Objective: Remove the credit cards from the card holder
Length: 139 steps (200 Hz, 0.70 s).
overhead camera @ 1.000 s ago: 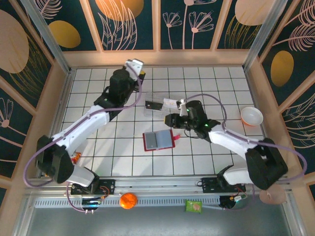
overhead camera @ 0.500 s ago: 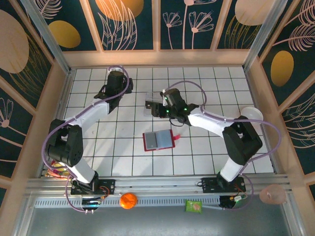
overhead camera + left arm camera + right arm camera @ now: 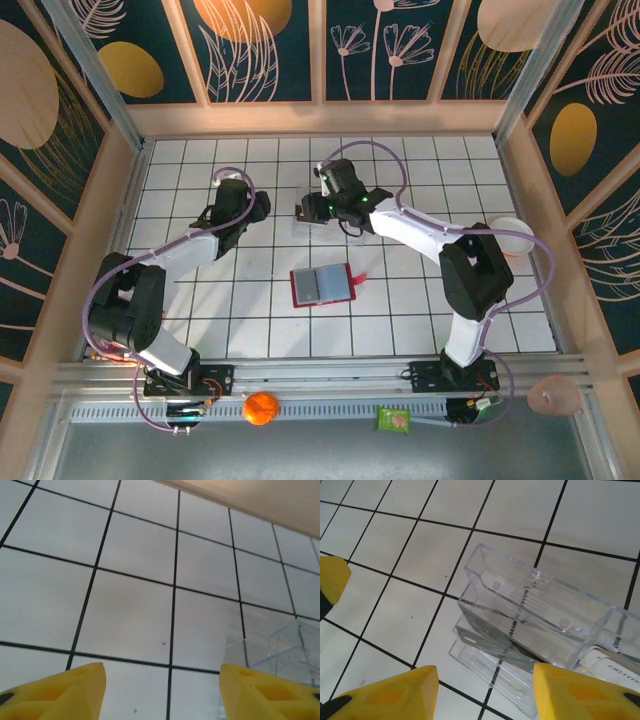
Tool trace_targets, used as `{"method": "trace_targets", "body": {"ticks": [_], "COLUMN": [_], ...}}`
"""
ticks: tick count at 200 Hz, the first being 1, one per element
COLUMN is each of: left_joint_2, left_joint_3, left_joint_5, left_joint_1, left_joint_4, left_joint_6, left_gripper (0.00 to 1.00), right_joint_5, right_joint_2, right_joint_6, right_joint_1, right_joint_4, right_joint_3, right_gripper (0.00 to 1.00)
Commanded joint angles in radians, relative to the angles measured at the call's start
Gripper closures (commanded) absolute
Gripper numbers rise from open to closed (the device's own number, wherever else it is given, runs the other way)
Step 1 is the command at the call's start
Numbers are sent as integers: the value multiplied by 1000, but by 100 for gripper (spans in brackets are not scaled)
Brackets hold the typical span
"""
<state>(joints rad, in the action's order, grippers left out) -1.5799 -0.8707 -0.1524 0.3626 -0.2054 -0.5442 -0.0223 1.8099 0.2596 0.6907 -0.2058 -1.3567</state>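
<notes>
From above you see little of the clear tray (image 3: 520, 597): your right arm lies across it, and only one end of the dark card (image 3: 487, 632) pokes out on the left. In the right wrist view the pale card (image 3: 615, 669) is cut off at the lower right edge and its print is too small to read. Through the plastic you cannot tell whether the dark card lies inside the tray or under it.

Since a second ago your right claw (image 3: 485, 685) has left the tab side of the card holder (image 3: 322, 286) and swung up to the tray. Your left claw (image 3: 160, 680) has come back from the far edge of the table (image 3: 400, 320) to the tray's left. The card holder has not moved. It lies open, well apart from both claws, nearer the arm bases.

Both claws are released, fingers spread with nothing between them. The right one hangs just beside the tray's near corner, with the dark card just ahead and the pale card off to its right. The left one faces bare tiles, with a corner of the tray off to its right.
</notes>
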Motion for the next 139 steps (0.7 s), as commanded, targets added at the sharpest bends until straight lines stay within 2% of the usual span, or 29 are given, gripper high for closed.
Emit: {"method": "trace_targets", "body": {"ticks": [1, 30, 60, 84, 139], "left_joint_2": [-50, -171, -336, -428, -509], "left_joint_3": [-55, -204, -404, -514, -577], "left_joint_5": [54, 139, 145, 212, 242], "left_joint_1": [1, 1, 1, 1, 19], "left_joint_4": [-157, -195, -83, -40, 19], "left_joint_6": [-8, 47, 93, 100, 108], "left_gripper": [39, 42, 47, 50, 53], "right_joint_5": [-36, -85, -132, -155, -159], "right_joint_2": [-54, -131, -235, -313, -408], "right_joint_6": [-2, 34, 78, 96, 123], "right_joint_1": [-17, -22, -41, -50, -63], "right_joint_4": [35, 76, 106, 100, 99], "right_joint_3": [43, 156, 272, 336, 413], "right_gripper": [48, 49, 50, 50, 51]}}
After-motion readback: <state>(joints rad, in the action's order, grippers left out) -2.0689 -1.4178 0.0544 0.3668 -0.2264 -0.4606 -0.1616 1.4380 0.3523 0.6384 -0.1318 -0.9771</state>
